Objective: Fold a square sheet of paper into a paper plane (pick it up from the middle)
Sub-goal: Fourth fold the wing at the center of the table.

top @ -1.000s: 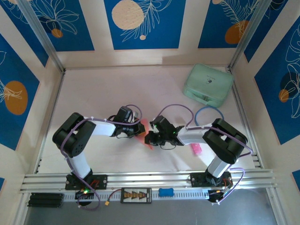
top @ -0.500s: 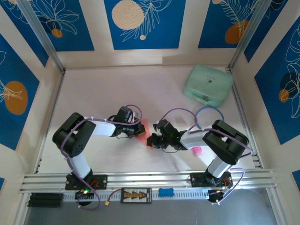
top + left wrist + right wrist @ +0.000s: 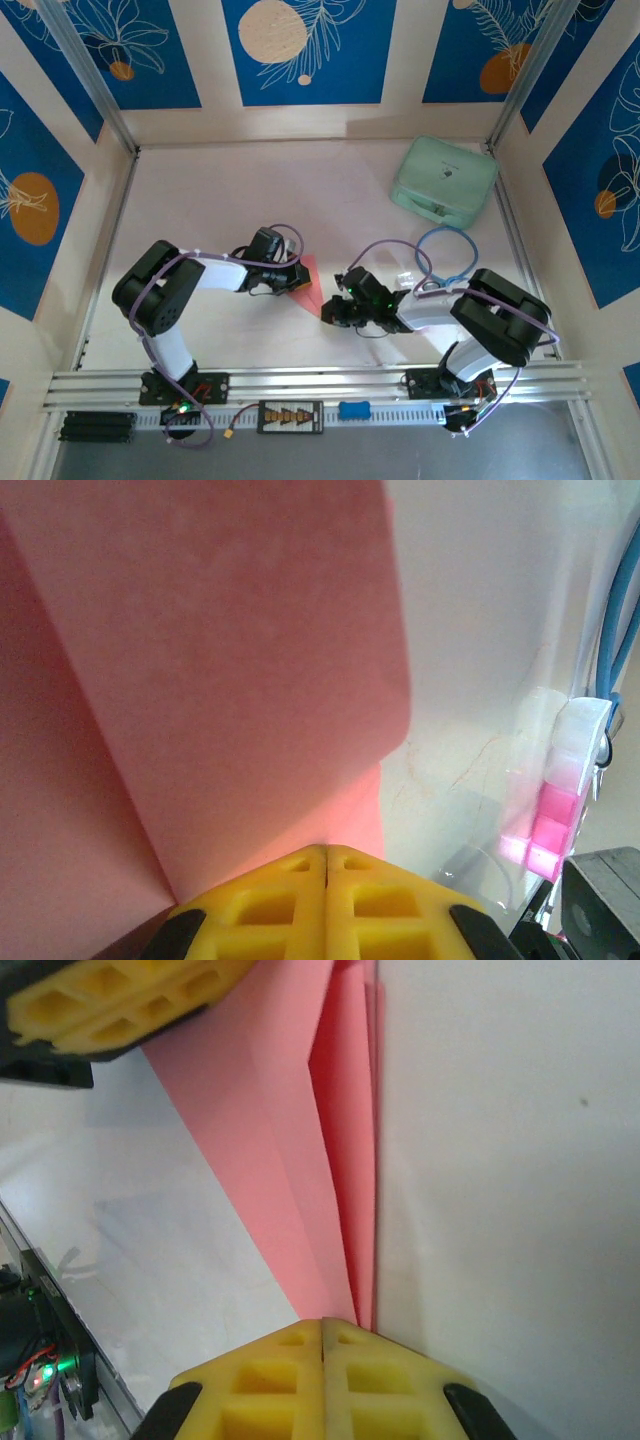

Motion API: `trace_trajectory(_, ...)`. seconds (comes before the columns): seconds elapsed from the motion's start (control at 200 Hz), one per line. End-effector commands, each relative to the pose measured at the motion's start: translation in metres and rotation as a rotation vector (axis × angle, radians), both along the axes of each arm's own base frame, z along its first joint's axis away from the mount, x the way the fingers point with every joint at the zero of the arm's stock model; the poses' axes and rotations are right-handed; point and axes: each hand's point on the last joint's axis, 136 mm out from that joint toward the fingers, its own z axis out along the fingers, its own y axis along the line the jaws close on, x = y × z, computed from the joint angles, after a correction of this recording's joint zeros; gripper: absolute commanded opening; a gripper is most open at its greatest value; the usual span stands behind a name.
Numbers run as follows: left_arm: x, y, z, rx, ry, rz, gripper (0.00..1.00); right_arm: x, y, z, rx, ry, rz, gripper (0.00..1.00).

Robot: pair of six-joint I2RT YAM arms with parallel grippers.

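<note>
Overhead; wrist views close on paper [image 3: 200,680]

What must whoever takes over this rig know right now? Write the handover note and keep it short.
Left gripper: shut on the folded salmon-pink paper, pinching one edge.
Right gripper: shut on the same paper at its narrow end, opposite the left gripper.
Where: the paper is between the two grippers, mid-table towards the near edge. The mint-green case sits at the far right, apart from both arms.
Done: the sheet is picked up and folded lengthwise into tapering layers.
Left: the frames do not show whether the wing folds are finished. Probably check the creases, complete the plane and release it.
</note>
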Motion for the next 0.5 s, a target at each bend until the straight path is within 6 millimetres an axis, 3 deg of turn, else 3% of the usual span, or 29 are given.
trace_trajectory(0.0, -0.006, 0.018, -0.024, 0.091, 0.034, 0.024, 0.00, -0.035, -0.034, -0.032, -0.138, 0.127, 0.010, 0.05)
trace_trajectory(0.165, -0.005, 0.017, -0.022, 0.089, 0.031, 0.024, 0.00, -0.036, -0.037, -0.024, -0.133, 0.112, 0.008, 0.05)
trace_trajectory(0.39, -0.006, 0.017, -0.020, 0.081, 0.028, 0.026, 0.00, -0.008, -0.013, 0.035, -0.026, -0.025, 0.027, 0.06)
trace_trajectory(0.495, -0.007, 0.016, -0.020, 0.077, 0.031, 0.024, 0.00, 0.009, -0.001, 0.050, 0.006, -0.043, 0.024, 0.06)
